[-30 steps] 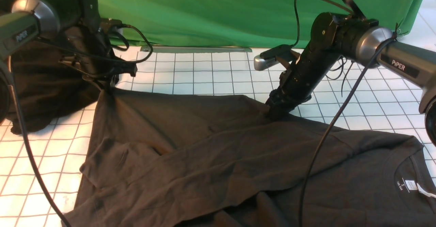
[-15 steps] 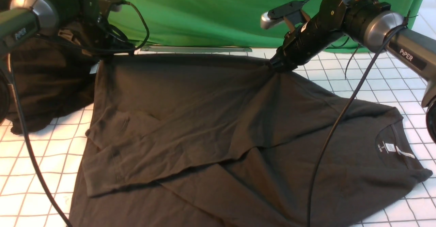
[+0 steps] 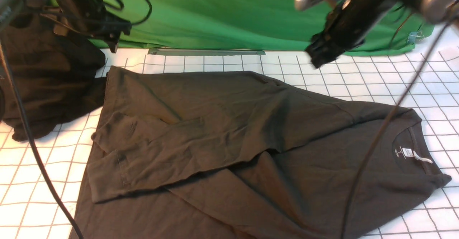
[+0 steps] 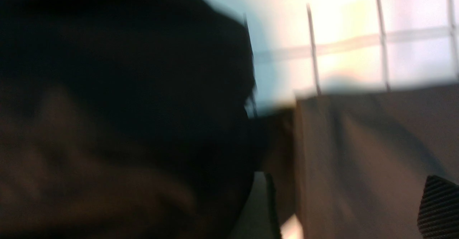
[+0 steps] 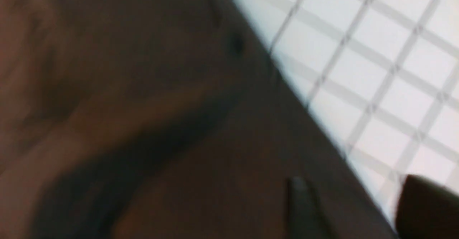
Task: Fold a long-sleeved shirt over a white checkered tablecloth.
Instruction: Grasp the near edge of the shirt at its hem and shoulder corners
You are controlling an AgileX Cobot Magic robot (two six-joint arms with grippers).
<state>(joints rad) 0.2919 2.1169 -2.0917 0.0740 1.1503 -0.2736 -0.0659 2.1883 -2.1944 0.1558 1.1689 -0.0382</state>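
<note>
The long-sleeved shirt, dark brownish charcoal, lies spread on the white checkered tablecloth, one part folded across its middle. Its crew neck with a small white label is at the right. My left gripper hangs above the shirt's far left corner, clear of it. In the left wrist view that gripper is open over the shirt, with a ribbed fingertip at the edge. My right gripper, blurred, hangs above the far right; the right wrist view shows it open and empty above the shirt's edge.
A blacker heap of cloth lies at the far left, touching the shirt's left edge. A bright green cloth hangs along the back behind a metal strip. A black cable dangles across the shirt's right half.
Both grippers carried the shirt's far edge away from me, let it go and rose. The edge now lies flat near the back of the tablecloth.
</note>
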